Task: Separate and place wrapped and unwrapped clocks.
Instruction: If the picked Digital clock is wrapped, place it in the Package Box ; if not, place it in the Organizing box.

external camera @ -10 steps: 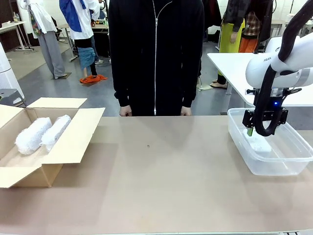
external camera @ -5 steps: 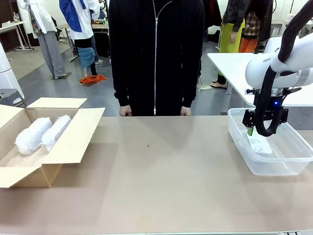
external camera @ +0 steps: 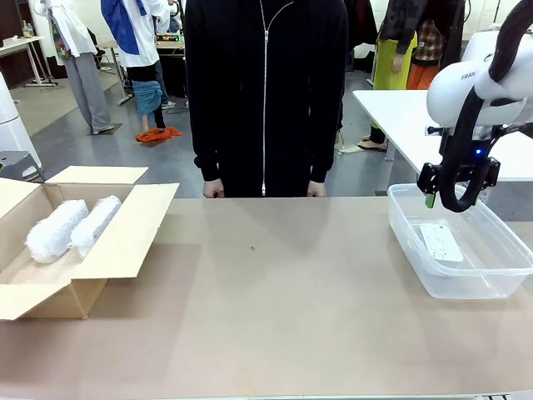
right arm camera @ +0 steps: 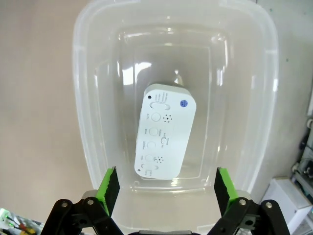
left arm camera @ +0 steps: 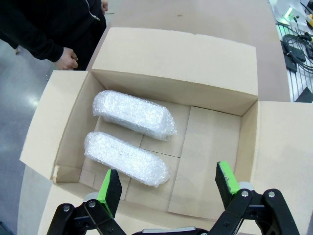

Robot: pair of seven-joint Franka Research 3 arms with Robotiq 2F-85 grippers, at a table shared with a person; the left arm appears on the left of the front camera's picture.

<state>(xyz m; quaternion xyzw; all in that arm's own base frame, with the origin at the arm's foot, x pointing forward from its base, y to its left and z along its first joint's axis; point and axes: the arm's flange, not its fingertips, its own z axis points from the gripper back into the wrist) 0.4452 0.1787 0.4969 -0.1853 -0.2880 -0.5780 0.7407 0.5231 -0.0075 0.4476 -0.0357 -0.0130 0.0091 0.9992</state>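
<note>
cardboard box (external camera: 125, 242) open, table left | clear tub (external camera: 491, 279) right

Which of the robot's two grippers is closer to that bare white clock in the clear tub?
The right. The right gripper hangs open directly above the bare clock in the clear tub. The left gripper is over the cardboard box across the table.

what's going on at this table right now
Clocks are being sorted by wrapping. Two bubble-wrapped clocks lie side by side in the cardboard box, with the left tool open above them. The bare white clock lies flat in the clear plastic tub; the right tool hangs open over it, holding nothing. A person in a black jacket stands at the far side, hands at the table edge.
</note>
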